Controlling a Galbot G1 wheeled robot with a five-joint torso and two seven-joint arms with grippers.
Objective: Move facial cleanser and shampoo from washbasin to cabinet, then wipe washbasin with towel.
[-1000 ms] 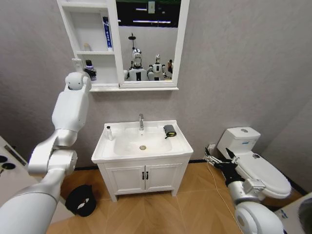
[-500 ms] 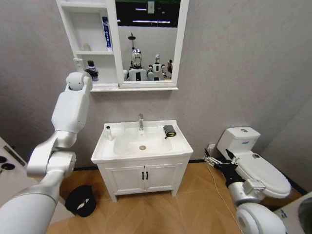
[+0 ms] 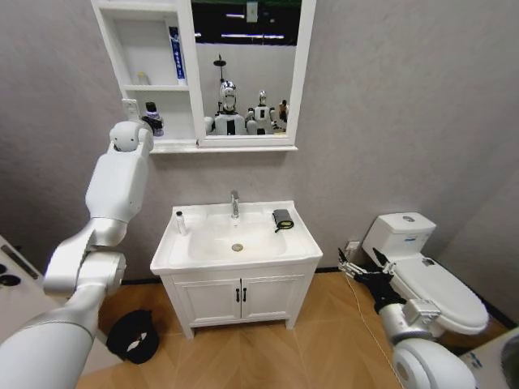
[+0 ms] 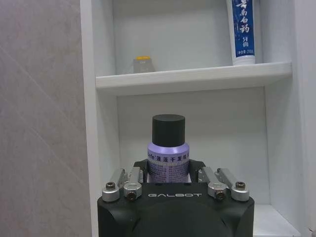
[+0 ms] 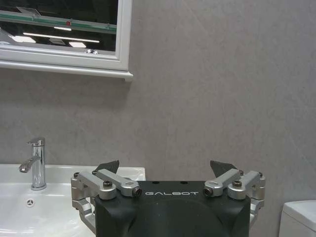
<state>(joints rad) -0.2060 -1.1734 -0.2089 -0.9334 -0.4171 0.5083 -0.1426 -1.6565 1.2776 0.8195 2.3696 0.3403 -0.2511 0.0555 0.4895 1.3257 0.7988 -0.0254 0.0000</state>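
Two arms are in view. We see the left gripper (image 4: 168, 173) raised at the cabinet (image 3: 122, 57), its fingers (image 4: 139, 170) closed on a lavender bottle (image 4: 168, 160) with a black cap; the bottle stands upright between them, inside the lowest compartment, in front of the back wall. We cannot tell whether its base touches the compartment floor. On the shelf above the fingers stand a blue-and-white tube (image 4: 242, 29), to one side, and a small grey object with a yellow top (image 4: 141, 64), farther back.

Right gripper (image 5: 165, 170) hangs low, well apart from the washbasin (image 3: 235, 235), between the vanity and the toilet (image 3: 426, 279). Its fingers (image 5: 108, 167) stand wide apart with nothing between them. Beyond them, in the right wrist view, we note the chrome tap (image 5: 33, 165) and a corner of the basin rim.

On the washbasin, a small white bottle (image 3: 180, 220) stands at the rear corner on the robot's left. The towel (image 3: 281, 217) lies folded on the rim at the opposite rear corner, beside the tap. Neither is touched by any fingers.
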